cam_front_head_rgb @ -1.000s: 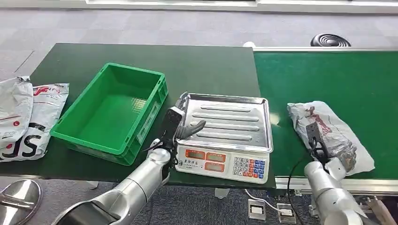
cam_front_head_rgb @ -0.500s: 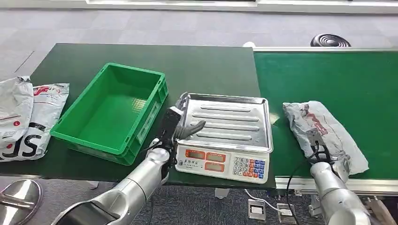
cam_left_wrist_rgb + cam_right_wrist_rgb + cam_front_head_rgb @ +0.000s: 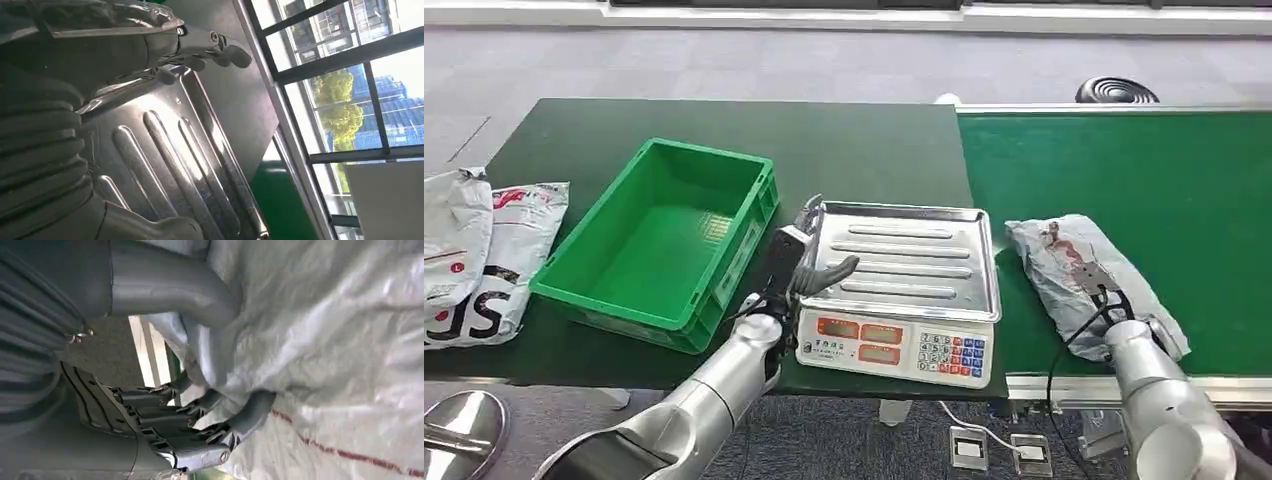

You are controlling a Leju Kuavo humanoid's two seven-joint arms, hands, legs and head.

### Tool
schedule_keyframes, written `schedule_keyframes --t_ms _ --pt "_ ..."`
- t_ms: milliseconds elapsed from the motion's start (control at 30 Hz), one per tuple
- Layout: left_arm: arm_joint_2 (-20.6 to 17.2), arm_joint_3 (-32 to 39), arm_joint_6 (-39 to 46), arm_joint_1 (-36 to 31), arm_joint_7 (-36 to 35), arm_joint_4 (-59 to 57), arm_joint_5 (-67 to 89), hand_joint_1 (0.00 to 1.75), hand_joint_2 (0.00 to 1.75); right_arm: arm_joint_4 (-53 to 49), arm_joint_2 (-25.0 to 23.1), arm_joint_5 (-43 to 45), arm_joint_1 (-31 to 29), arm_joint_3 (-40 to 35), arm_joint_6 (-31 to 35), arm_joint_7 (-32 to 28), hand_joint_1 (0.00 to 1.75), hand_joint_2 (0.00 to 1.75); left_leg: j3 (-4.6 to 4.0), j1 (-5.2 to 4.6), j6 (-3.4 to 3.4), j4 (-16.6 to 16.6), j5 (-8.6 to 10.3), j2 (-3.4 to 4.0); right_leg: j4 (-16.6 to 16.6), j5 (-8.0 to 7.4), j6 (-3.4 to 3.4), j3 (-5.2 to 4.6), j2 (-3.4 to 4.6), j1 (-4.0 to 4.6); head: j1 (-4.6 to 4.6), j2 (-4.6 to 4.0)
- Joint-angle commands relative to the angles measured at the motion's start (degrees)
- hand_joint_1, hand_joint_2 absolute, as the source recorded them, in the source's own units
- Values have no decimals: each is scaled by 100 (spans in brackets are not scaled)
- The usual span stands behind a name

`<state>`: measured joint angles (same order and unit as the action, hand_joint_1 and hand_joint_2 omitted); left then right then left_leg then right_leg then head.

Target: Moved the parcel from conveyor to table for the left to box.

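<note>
Right robot hand (image 3: 1114, 305) grips the parcel (image 3: 1084, 275) at its near end, on the conveyor (image 3: 1144, 160). Soft, crinkly bag, probably light; bunch the film. Left robot hand (image 3: 809, 270) empty, fingers apart, over the scale tray (image 3: 904, 255).

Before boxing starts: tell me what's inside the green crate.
The green crate holds nothing visible: only its bare floor shows. Its near wall hides the strip of floor just behind it.

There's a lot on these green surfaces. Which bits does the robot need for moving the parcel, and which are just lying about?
Part of the job:
crumpled grey plastic parcel on the conveyor
right hand gripping it
green conveyor belt
dark green table
open green plastic crate
left hand
steel-topped weighing scale

Lying about:
white courier bags
</note>
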<state>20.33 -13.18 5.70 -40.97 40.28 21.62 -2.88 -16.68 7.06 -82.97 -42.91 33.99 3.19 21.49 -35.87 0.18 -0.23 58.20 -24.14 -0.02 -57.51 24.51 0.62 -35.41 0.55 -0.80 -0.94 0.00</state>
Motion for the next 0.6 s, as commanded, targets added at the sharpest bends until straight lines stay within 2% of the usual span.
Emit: schedule_keyframes --t_ms 33,267,600 --pt "-33 402 49 -238 -28 -170 178 0 175 390 -88 -405 -4 11 -198 241 175 175 11 5 -3 -7 2 4 10 -5 -6 10 -1 6 -2 0" --pt "-33 277 48 -239 -28 -149 66 0 175 373 -67 -624 45 -136 14 445 175 175 20 6 -3 -11 6 1 14 -4 -7 23 -7 7 -2 0" --pt "-67 301 210 -202 -28 -64 -41 0 175 350 -148 -703 -126 -491 551 380 175 175 9 1 -2 -3 3 -16 3 2 -1 16 -17 2 -2 0"
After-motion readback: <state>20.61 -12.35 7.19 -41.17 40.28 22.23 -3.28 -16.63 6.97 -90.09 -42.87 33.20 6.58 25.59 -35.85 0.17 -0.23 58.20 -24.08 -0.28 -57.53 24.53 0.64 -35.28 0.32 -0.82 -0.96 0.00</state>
